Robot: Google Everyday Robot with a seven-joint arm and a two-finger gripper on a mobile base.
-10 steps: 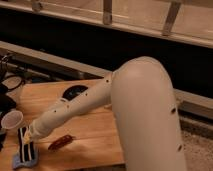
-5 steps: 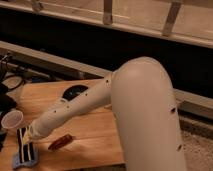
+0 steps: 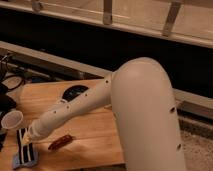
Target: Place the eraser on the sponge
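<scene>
four loose things share the wooden tabletop (image 3: 95, 142) with the task's pair: a translucent cup (image 3: 12, 120) at the left edge, a reddish-brown oblong thing (image 3: 60, 142) lying slantwise near the front, a black round flat object (image 3: 76, 92) farther back, and some dark gear (image 3: 6, 97) off the left side, too dim to identify. the white arm (image 3: 75, 110) slants down across the board from its bulky rounded housing (image 3: 147, 115), which fills the right foreground and hides that part of the tabletop.

the pincer (image 3: 30, 134) sits at the arm's low end, at the front left corner just below the cup, right over the upper end of the black-and-white striped eraser (image 3: 22, 141). whether it is clenched or released cannot be told, since the arm's tip covers it. the eraser lies lengthwise on the flat pale blue sponge (image 3: 27, 159), its far end running up under the pincer; the sponge shows around its lower half. the oblong thing lies just to the right, apart from both.

against half a second ago almost nothing differs: the arm keeps the same slant, and eraser, sponge, cup and oblong thing lie where they did.

behind the tabletop runs a dark recess with a pale ledge, and above it metal posts (image 3: 107, 12) stand before a glassy pane.
</scene>
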